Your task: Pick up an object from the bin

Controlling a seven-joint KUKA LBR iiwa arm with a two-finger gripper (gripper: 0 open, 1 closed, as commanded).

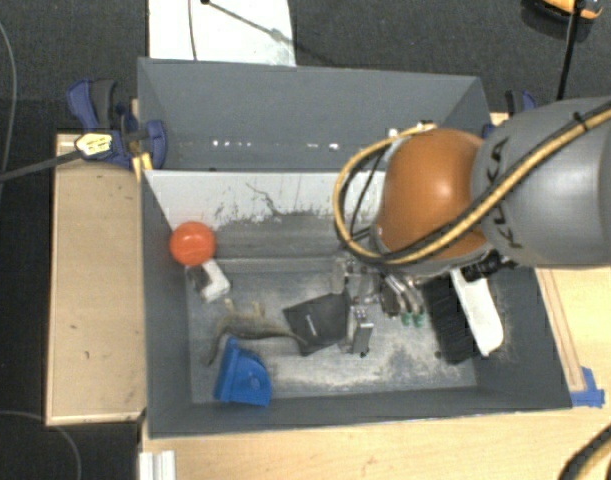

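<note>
Gripper point(358, 318) is seen low at the right edge of the dark flat piece point(315, 323); opening and hold cannot be told. Orange ball point(193, 243) lies well left of the piece. Risk, as judged: the flat piece could be pushed or slip w/o a firm grip, and the black ribbed obj. point(447, 323) right of the piece might be nudged.

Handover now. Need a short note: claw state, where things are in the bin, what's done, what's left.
Claw: low in the middle of the bin, at the right edge of a black flat piece. Can't tell whether it is open or shut.
Things: orange ball by the left wall, white block just below it, blue piece front left, black brush on the right under the arm.
Done: claw is down at the black piece; nothing is visibly held or lifted.
Left: grasp one thing and lift it out.
</note>
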